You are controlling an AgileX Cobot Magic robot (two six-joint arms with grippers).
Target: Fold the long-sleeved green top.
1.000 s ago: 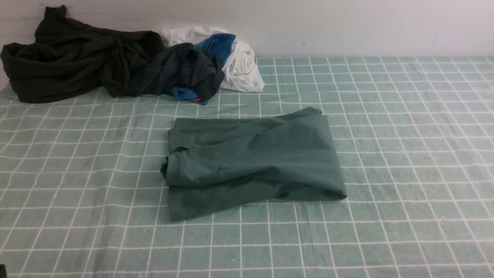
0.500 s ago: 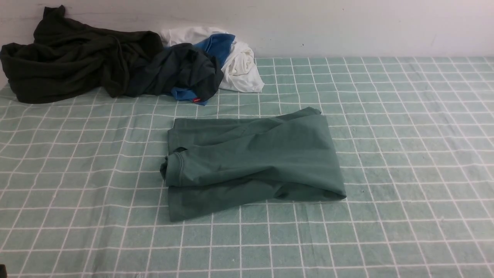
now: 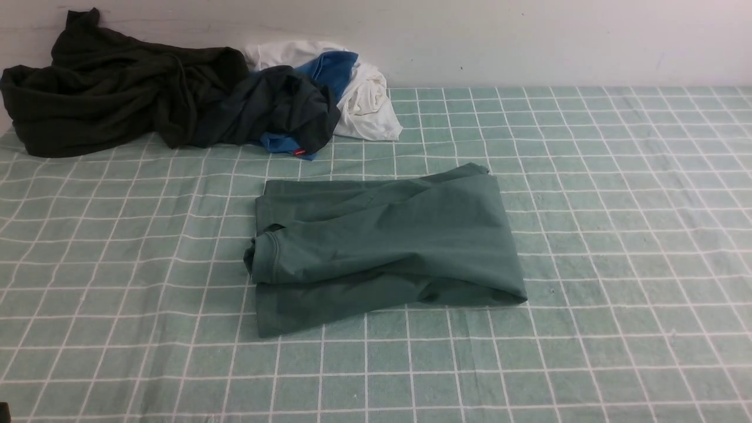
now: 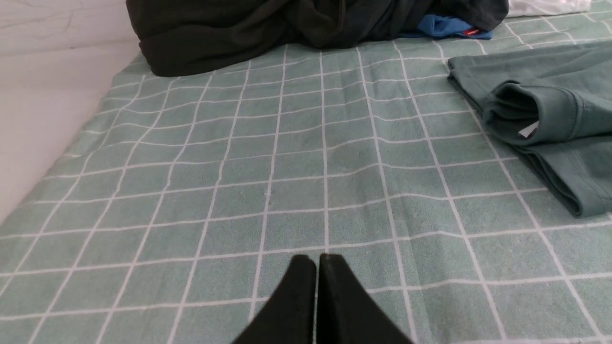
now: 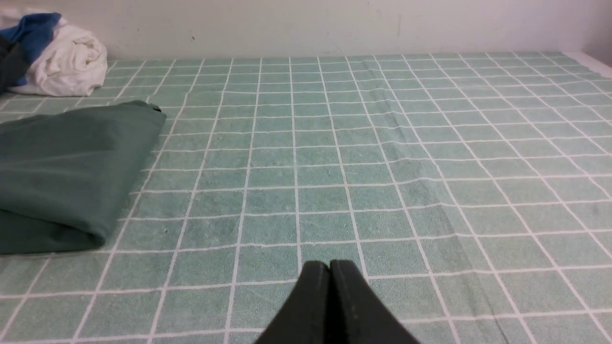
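Checked cloth; green top folded, long axis left-right.

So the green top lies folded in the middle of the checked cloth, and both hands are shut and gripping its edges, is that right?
Not quite. The green top does lie folded mid-cloth, and both hands are shut, but neither grips it. The wrist views show the left hand and right hand closed on nothing, apart from the top.

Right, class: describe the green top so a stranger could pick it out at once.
On the checked cloth, look to the middle, nearer the camera than the heap of clothes by the wall. The green top lies there alone as a folded bundle. It is muted teal, lighter than the dark crumpled garments, and loosely folded.
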